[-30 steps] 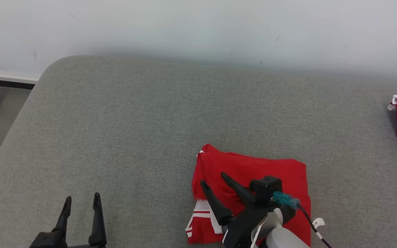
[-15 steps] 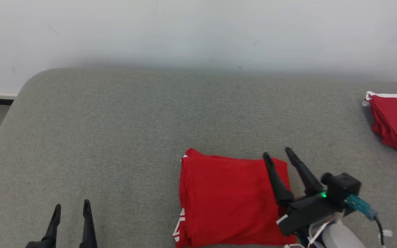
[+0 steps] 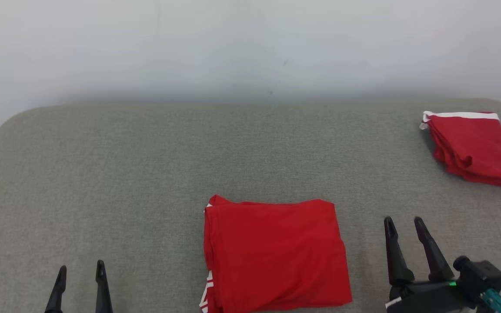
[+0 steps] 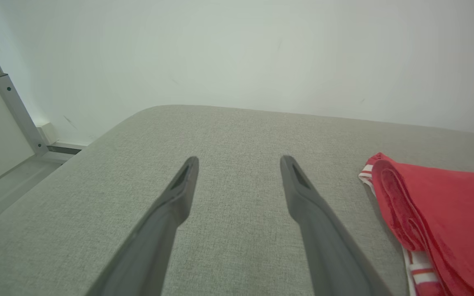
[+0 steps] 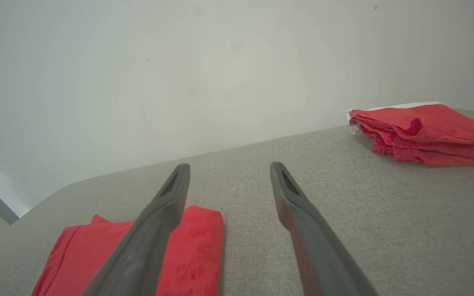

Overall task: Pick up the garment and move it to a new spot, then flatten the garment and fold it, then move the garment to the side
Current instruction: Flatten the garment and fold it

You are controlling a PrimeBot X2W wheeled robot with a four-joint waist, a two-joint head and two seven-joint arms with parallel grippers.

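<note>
A red garment [image 3: 274, 254] with white stripes lies folded into a neat rectangle on the grey cushioned surface [image 3: 146, 174], at the centre front. My right gripper [image 3: 405, 222] stands open just right of it, clear of the cloth, nothing between its fingers. My left gripper [image 3: 81, 268] is open at the lower left, well apart from the garment. In the left wrist view the garment [image 4: 438, 213] lies to the right of the open left gripper [image 4: 239, 162]. The right wrist view has the garment [image 5: 187, 242] at lower left, behind the left finger of the open right gripper [image 5: 228, 166].
A second folded red garment [image 3: 472, 145] with a white edge lies at the far right of the surface, also in the right wrist view as a red garment [image 5: 422, 131]. A pale wall [image 3: 250, 43] rises behind. The surface's rounded left corner drops to the floor [image 4: 10, 181].
The head camera has turned right, shifting the whole picture. My right gripper has come off the folded garment and moved to its right side, open. The garment lies flatter, its top smooth.
</note>
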